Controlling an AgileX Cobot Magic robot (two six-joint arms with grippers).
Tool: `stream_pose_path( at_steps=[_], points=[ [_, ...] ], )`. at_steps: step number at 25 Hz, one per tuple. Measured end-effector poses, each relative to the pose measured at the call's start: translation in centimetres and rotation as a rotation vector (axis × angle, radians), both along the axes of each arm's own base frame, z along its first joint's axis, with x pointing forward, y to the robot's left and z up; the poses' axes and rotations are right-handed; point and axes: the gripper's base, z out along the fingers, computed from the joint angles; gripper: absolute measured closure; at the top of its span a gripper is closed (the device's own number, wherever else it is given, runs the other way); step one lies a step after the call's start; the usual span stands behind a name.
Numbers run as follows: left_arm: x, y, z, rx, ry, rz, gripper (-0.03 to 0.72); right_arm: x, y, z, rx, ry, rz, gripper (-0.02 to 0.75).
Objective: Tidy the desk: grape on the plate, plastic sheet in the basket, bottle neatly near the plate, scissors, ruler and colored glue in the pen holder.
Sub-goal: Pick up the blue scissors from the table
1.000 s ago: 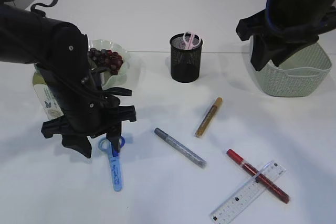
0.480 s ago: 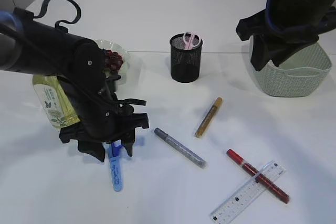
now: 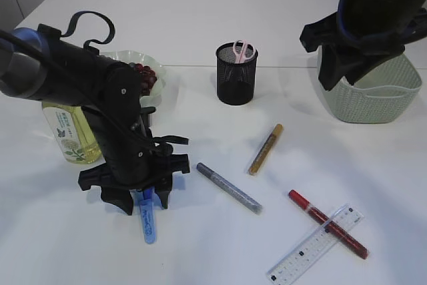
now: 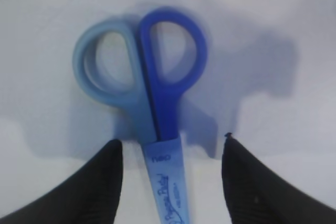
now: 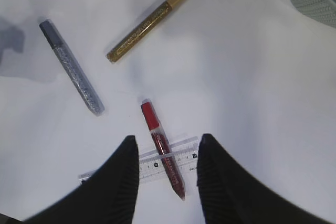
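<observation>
Left claw (image 4: 170,182) straddles blue scissors (image 4: 147,93) (fingers apart).

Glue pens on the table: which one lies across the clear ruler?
The red glitter glue pen; it crosses the clear plastic ruler. The silver pen and gold pen lie apart, touching nothing.

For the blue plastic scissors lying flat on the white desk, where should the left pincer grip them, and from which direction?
Grip the blue plastic scissors at the narrow neck just below the two handle loops, coming straight down from above. They lie flat and closed, and the open left pincer already straddles that slim section, one finger either side.
</observation>
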Motion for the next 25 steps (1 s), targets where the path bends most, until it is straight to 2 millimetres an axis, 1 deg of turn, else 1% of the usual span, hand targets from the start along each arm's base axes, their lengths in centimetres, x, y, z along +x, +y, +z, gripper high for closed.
stream_pose_path(
  at_steps=[8,21,25],
  points=[
    [0.16,-0.09,0.10,-0.008,-0.015,0.006,0.253,0.00,0.00,0.00,-0.002,-0.001,0.006,0.427],
    [0.28,-0.12,-0.28,-0.002,-0.014,0.003,0.254,0.00,0.00,0.00,-0.003,-0.001,0.009,0.427],
    [0.28,-0.12,-0.28,-0.002,-0.014,0.003,0.296,0.00,0.00,0.00,-0.003,-0.001,0.009,0.427]
  ],
)
